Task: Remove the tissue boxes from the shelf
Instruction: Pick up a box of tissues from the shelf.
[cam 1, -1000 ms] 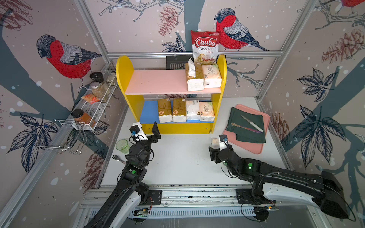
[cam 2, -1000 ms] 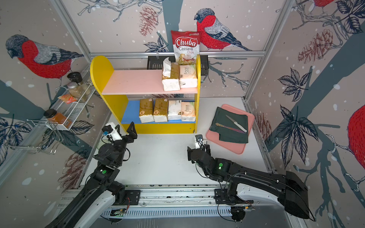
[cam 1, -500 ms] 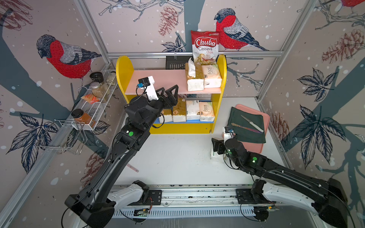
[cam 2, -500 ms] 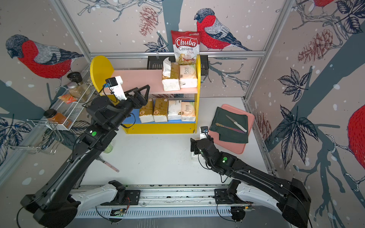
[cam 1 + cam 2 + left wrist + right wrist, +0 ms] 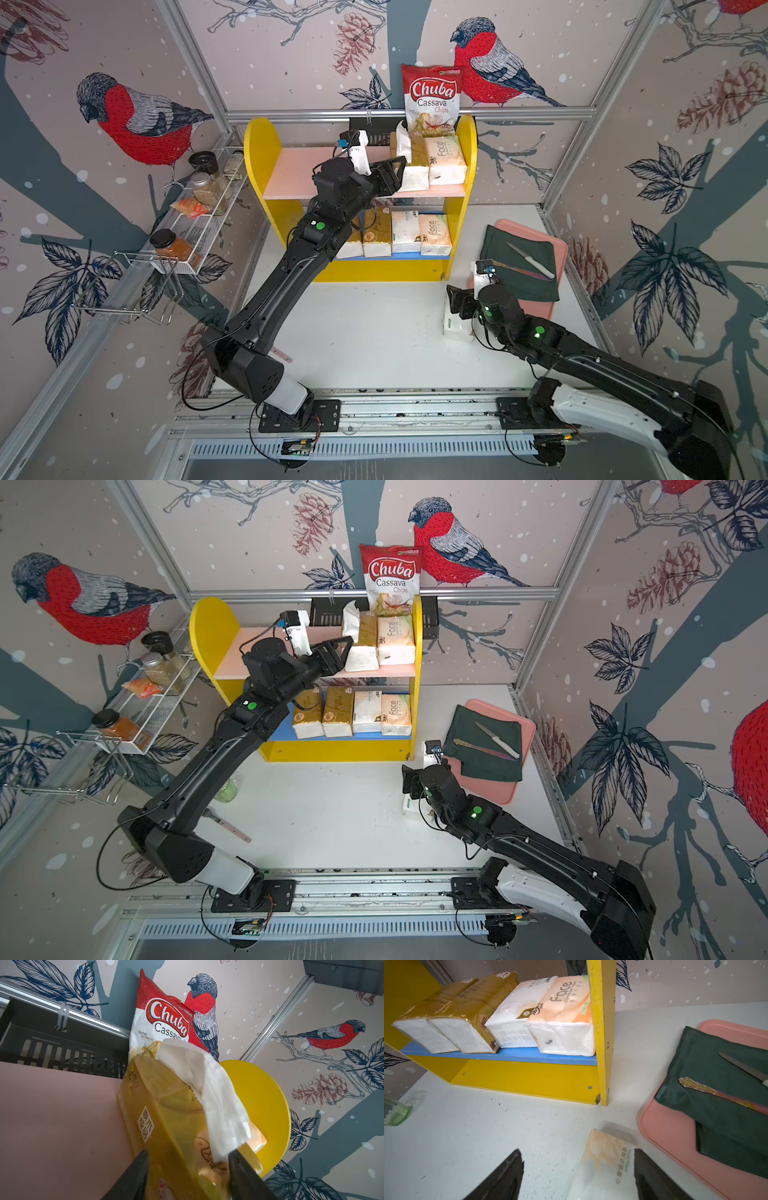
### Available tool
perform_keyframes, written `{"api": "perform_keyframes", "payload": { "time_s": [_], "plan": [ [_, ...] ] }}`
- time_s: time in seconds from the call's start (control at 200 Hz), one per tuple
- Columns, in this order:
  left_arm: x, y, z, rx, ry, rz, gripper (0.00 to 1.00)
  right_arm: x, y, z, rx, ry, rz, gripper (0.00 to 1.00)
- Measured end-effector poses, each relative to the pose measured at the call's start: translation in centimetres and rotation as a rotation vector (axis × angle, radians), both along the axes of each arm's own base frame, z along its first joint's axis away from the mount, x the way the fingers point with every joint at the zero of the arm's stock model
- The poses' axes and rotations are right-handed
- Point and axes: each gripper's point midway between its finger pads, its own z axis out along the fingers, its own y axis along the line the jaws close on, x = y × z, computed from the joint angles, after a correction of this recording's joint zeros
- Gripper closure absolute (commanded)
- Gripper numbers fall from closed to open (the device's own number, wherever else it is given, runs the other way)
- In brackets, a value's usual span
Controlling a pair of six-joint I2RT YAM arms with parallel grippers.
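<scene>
The left pincer (image 5: pixel 188 1152) is still closing, about half-wide, at the front left corner of the soft gold foil tissue pack (image 5: pixel 166 1115) and is not holding it yet. This pack is lying at the right end of the pink upper board (image 5: pixel 299 174) of the yellow-sided two-tier shelf (image 5: pixel 259 149). I judge the pull-out to be risky. A loose white tissue sheet (image 5: pixel 218 1095) is hanging out just at one finger, so the finger may pinch only the sheet, and the soft foil may slip. The peach-and-white "Face" pack (image 5: pixel 446 160) is touching the gold one and may be dragged over the front edge. The red-white Chuba chips bag (image 5: pixel 432 99) standing behind them may topple. The right pincer (image 5: pixel 577 1150) is standing wide, gripping nothing, over a white-and-peach tissue pack (image 5: pixel 604 1167) lying in the right half of the white counter (image 5: pixel 374 332), just beside the pink tray (image 5: pixel 664 1126). I am counting seven packs: two on the upper board, four on the blue lower board (image 5: pixel 529 1056), one on the counter. There is also one chips bag.
</scene>
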Motion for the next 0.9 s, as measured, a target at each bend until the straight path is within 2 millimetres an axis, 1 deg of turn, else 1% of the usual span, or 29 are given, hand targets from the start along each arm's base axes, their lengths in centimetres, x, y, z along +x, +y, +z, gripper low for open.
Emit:
{"api": "perform_keyframes", "payload": {
  "time_s": [0.08, 0.19, 0.255, 0.295, 0.525, 0.59, 0.645, 0.73, 0.81, 0.875, 0.9],
  "plan": [
    [0.6, -0.4, -0.6, -0.008, 0.015, -0.008, 0.62, 0.1, -0.1, 0.0, -0.002, -0.001, 0.001, 0.16],
    [0.8, -0.5, -0.6, -0.026, 0.0, -0.012, 0.77, 0.1, -0.3, 0.1, 0.001, -0.001, -0.002, 0.16],
    [0.8, -0.5, -0.7, -0.04, 0.0, -0.011, 0.9, 0.1, -0.3, 0.2, 0.004, -0.002, 0.001, 0.16],
    [0.8, -0.4, -0.7, -0.043, -0.002, -0.01, 1.0, 0.1, -0.3, 0.3, 0.008, -0.003, 0.004, 0.16],
    [-0.1, 0.0, -0.2, -0.051, -0.013, -0.01, 1.0, 0.0, -0.6, 0.9, 0.025, -0.016, 0.001, 0.16],
    [-0.6, 0.3, 0.2, -0.052, -0.017, -0.011, 1.0, 0.0, -0.6, 1.0, 0.028, -0.018, 0.0, 0.16],
    [-1.3, 0.6, 0.9, -0.057, -0.029, -0.011, 1.0, 0.0, -0.6, 1.1, 0.029, -0.018, 0.0, 0.16],
    [-3.0, 1.5, 2.7, -0.071, -0.067, -0.011, 1.0, 0.0, -0.7, 1.1, 0.031, -0.02, 0.0, 0.16],
    [-5.5, 2.6, 4.5, -0.084, -0.109, -0.008, 1.0, 0.0, -0.7, 1.2, 0.033, -0.022, -0.002, 0.16],
    [-7.6, 3.5, 5.2, -0.086, -0.135, -0.004, 1.0, 0.1, -0.9, 1.3, 0.035, -0.023, -0.006, 0.15],
    [-8.5, 3.8, 5.1, -0.085, -0.136, -0.006, 1.0, 0.1, -0.9, 1.3, 0.036, -0.024, -0.008, 0.15]
  ]
}}
